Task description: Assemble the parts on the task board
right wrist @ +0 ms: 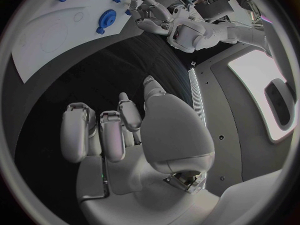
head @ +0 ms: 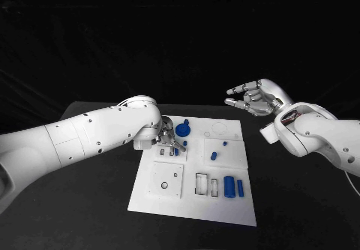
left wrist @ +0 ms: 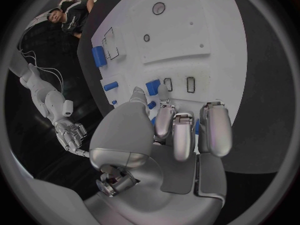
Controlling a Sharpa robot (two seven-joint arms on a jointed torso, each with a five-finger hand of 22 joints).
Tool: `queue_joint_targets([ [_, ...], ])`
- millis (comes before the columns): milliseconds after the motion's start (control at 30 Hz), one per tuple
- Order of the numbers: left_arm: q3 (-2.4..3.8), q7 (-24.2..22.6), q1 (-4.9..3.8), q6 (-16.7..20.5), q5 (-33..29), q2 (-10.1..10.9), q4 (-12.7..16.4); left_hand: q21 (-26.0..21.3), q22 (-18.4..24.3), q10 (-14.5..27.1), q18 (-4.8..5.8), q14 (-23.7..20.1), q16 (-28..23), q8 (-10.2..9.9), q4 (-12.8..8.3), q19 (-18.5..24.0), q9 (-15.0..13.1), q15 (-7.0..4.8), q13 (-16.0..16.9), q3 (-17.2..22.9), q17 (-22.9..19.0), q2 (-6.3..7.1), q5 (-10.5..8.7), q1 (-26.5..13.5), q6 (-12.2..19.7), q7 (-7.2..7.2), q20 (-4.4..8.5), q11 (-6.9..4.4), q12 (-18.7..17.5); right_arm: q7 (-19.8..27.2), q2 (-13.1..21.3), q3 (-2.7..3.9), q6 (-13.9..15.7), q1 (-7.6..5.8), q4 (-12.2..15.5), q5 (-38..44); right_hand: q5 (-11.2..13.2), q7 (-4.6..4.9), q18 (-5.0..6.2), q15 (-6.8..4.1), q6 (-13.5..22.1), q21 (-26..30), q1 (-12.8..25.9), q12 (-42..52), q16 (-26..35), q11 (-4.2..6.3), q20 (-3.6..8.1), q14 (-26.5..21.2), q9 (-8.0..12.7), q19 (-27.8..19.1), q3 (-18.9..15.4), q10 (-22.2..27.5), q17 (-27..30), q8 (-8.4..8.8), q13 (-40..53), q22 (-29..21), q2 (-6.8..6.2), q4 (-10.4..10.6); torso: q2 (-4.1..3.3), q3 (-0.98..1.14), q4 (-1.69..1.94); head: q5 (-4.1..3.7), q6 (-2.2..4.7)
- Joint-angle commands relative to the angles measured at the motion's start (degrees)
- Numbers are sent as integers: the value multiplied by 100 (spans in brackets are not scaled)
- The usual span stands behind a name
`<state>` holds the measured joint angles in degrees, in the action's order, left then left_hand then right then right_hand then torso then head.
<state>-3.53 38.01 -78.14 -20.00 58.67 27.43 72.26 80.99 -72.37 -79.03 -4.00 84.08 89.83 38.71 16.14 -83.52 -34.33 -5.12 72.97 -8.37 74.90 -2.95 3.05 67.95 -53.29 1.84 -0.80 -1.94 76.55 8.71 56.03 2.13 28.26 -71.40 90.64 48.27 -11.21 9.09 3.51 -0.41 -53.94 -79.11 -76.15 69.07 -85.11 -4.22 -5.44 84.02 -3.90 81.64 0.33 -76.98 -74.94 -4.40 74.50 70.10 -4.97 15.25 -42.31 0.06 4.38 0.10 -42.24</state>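
The white task board [head: 225, 208] lies mid-table. My left hand [head: 169, 138] reaches down over its left middle, beside two small slots [left wrist: 167, 84]. Thumb and a finger [left wrist: 164, 91] are about to close on a small blue block [left wrist: 153, 87], which rests next to the slots [head: 162, 152]. A blue gear [head: 183, 129] stands just behind the hand. Small blue pegs [head: 214, 155] dot the board's centre, and two blue cylinders [head: 229, 186] lie near the front right. My right hand [head: 255, 98] floats high beyond the board's far right corner, fingers spread, holding nothing [right wrist: 125, 130].
A square inset with a round hole [head: 164, 185] and two empty rectangular slots [head: 201, 183] sit at the board's front. Black table [head: 300, 198] surrounds the board. The gear [right wrist: 107, 19] and my left hand [right wrist: 153, 15] appear in the right wrist view.
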Motion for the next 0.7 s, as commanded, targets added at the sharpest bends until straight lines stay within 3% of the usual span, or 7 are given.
queue_joint_targets([
  [33,0,0,-2,-97,-67,-17,8,29,-8,-33,70,592,17,36,4,-99,-14,-27,6,41,1510,-7,21,64,36,5,-7,-6,13,-9,-11,1,-82,4,-5,55,-38,-13,64,-10,-11,25,23,-14,25,23,13,414,-8,-6,-37,27,-782,-38,0,-8,28,1,-6,-3,6,-8,-1],
  [467,-2,-13,0,-70,-173,-46,-14,34,-33,-15,71,592,17,-78,-199,-98,-104,-47,11,671,1510,-286,28,761,129,-19,9,-30,-10,-24,-24,-1,-127,4,-13,55,-43,-13,64,-11,-12,26,25,-13,26,23,13,414,-8,-7,-43,26,-781,-39,0,-10,31,2,-5,-9,18,-16,-29],
  [700,-5,-23,1,-55,-233,-49,-17,49,-74,20,77,592,17,-217,-375,-104,-103,-66,-8,1252,1510,-253,128,1169,197,-31,30,-45,-56,-25,-24,-3,-167,5,-16,56,-48,-14,64,-11,-15,26,24,-11,27,24,13,414,-9,-6,-48,25,-780,-41,-1,-9,32,1,-8,-10,19,-23,-45],
])
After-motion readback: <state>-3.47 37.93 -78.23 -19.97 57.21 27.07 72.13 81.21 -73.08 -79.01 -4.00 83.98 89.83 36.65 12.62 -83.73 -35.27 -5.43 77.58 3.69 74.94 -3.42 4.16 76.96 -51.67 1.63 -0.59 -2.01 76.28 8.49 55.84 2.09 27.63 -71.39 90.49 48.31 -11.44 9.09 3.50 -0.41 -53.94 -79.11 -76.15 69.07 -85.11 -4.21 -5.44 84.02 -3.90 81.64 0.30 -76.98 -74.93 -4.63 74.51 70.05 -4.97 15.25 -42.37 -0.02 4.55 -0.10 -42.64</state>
